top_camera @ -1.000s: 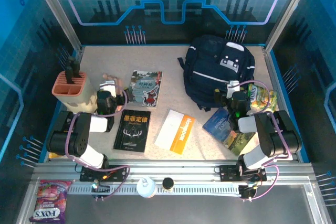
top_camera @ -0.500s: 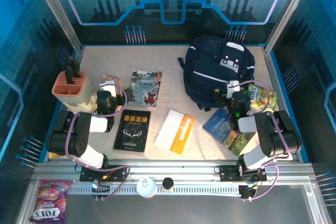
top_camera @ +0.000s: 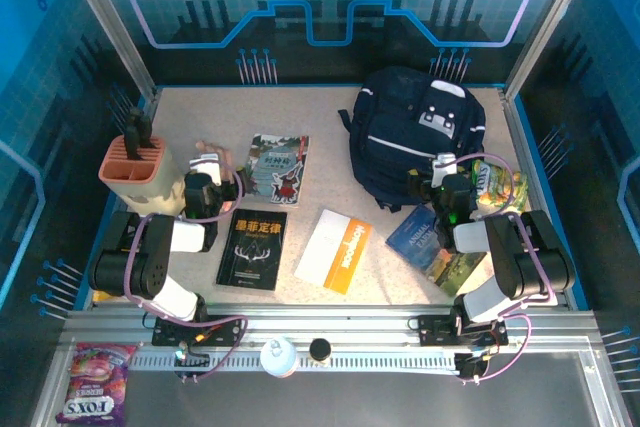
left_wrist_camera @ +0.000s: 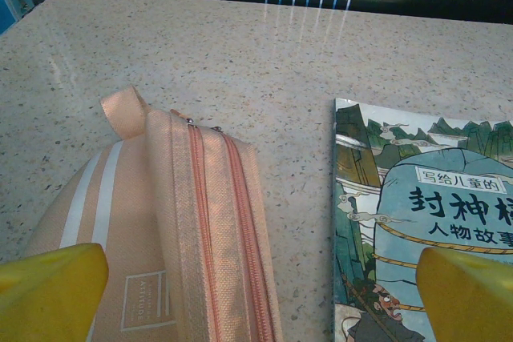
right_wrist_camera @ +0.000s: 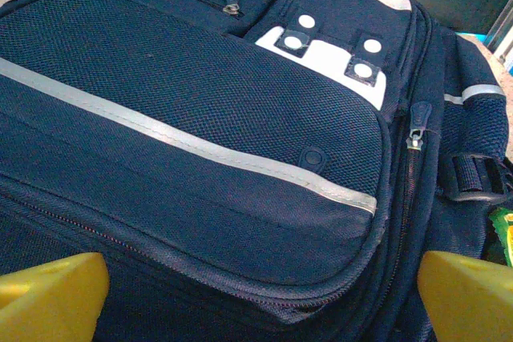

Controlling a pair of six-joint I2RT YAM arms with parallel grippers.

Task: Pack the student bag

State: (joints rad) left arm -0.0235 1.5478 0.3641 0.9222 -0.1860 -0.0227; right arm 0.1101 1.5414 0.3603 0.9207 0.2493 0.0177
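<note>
Nothing is packed yet: the student bag (top_camera: 415,137) is closed, the left gripper (left_wrist_camera: 256,286) and right gripper (right_wrist_camera: 256,290) are spread wide.

The student bag (right_wrist_camera: 200,118) is matt mesh cloth, the table (left_wrist_camera: 240,62) speckled glossy stone, the pencil case (left_wrist_camera: 184,222) woven fabric.

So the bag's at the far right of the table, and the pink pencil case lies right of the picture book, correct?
Not quite: the pencil case lies left of the picture book, as the left wrist view shows. The bag is at the far right of the table.
</note>
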